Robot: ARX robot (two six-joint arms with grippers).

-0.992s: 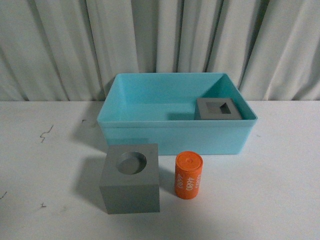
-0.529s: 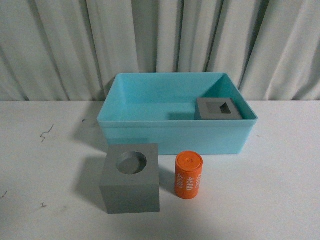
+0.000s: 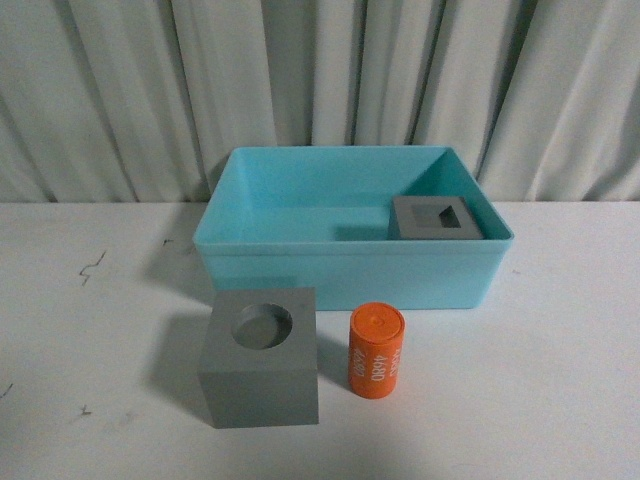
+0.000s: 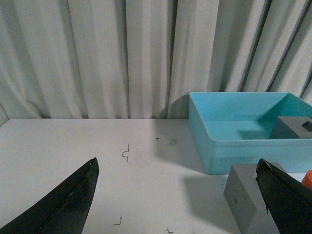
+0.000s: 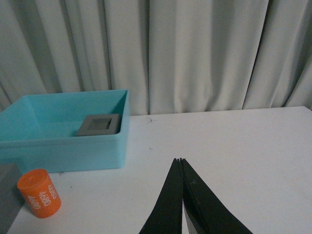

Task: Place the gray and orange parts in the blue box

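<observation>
From the front, we see the blue box [image 3: 350,275] on the white table [image 3: 100,330], backed by a pale curtain [image 3: 300,80]. 1 gray cube with a square recess [image 3: 425,230] already sits inside the box, tucked into the near right corner. The other 2 parts stand on the table outside it. The gray cube with a round recess [image 3: 262,385] is just in front of the box's left half, recess facing up. The orange cylinder [image 3: 376,352] stands upright just beside that cube on its right, white print running along its side. The 2 are close but apart. Neither arm shows in this view.

In the left wrist view, the left gripper [image 4: 178,162] has its 2 dark fingers spread wide, with nothing between them but bare table. The round-recess cube appears near one finger, not touched by it, and a sliver of orange shows at the picture's edge. Beyond lies the box, with the square-recess cube against its near wall.

In the right wrist view, the right gripper [image 5: 179,161] has its fingers pressed together to a single point – closed on nothing, above bare table. The box, the cube inside it and the orange cylinder all lie well apart from it, off to one side. Only a corner of the round-recess cube shows beside the cylinder.
</observation>
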